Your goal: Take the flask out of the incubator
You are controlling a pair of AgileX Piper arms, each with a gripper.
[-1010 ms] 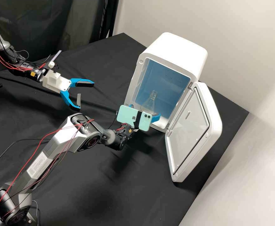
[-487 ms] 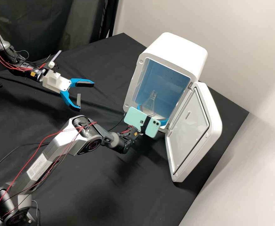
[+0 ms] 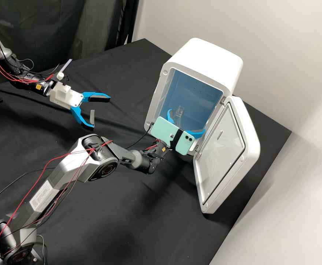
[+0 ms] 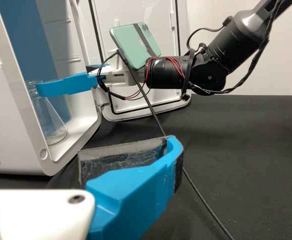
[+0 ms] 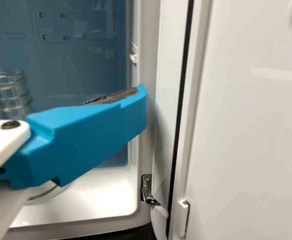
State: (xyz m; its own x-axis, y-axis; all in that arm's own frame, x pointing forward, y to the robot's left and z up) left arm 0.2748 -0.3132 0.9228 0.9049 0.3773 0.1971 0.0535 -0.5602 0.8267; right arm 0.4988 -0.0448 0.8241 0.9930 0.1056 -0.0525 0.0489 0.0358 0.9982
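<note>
In the high view, you are looking at the white incubator [image 3: 205,62] standing on the black bench [image 3: 131,221], its door [image 3: 227,154] hanging open to one side. The clear flask [image 3: 179,110] is standing upright on the chamber floor. The right gripper [image 3: 186,121] is sitting in the chamber mouth with its 2 blue fingers spread wide, the flask's neck showing between them; it is gripping nothing. A mint phone [image 3: 172,134] is riding strapped to that wrist. The left gripper [image 3: 99,112] is hanging over the bench, well apart from the incubator, its fingers also gaping wide around nothing.

In the left wrist view, you are seeing 1 finger [image 4: 65,84] of the right arm reaching level with the flask's neck; whether it is touching the glass, you cannot tell.

In the right wrist view, the flask [image 5: 8,90] is standing just beside that arm's own finger [image 5: 85,130], inside the blue-lit chamber.
</note>
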